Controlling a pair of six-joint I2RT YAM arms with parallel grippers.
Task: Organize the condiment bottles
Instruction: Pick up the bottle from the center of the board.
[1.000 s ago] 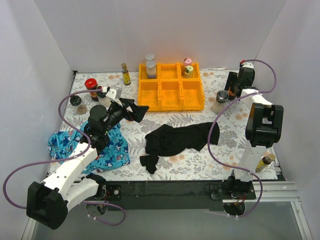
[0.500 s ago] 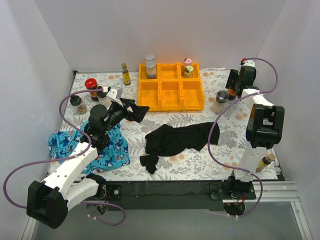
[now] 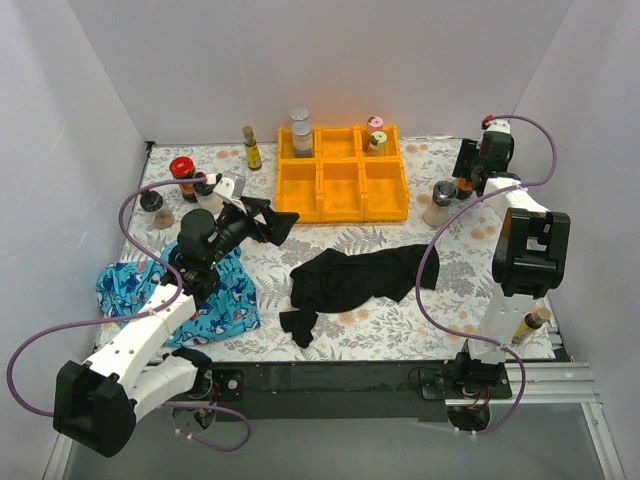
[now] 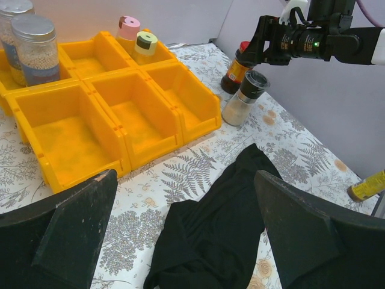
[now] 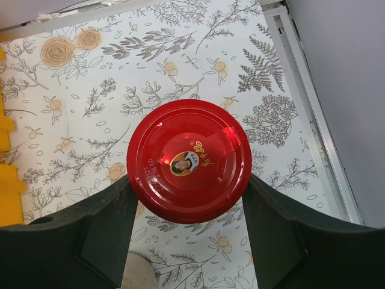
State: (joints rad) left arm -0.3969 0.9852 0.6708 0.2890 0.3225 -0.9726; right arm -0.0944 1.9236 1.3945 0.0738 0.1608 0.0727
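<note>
The right gripper (image 5: 187,180) reaches at a slant to a red-lidded jar (image 5: 187,159), with its 2 fingers (image 5: 90,235) one at each side of the lid. They are closed on the lid's edge and already press on it. The jar stands upright on the flowered table (image 5: 180,60). Just to the left of this gripper stands a clear grinder (image 4: 243,99) with a black cap, and further left is the orange tray (image 4: 123,158) with 6 compartments. The left gripper (image 4: 185,180) has its fingers wide apart, holds nothing and hovers above the table, facing the tray. Ahead of it, at the far left compartment, are 2 silver-lidded jars (image 4: 37,48); whether both are inside I cannot tell. In the far right compartment stand a pink-lidded jar (image 4: 128,29) and a yellow-lidded jar (image 4: 145,44). Under and to the right of this gripper lies a black cloth (image 4: 222,223), and well beyond it a yellow-capped amber bottle (image 4: 368,186). Behind it lies a blue cloth (image 3: 190,295). To its left stands a second red-lidded jar (image 3: 182,172), and near the tray's left side a second amber bottle (image 3: 250,148).
</note>
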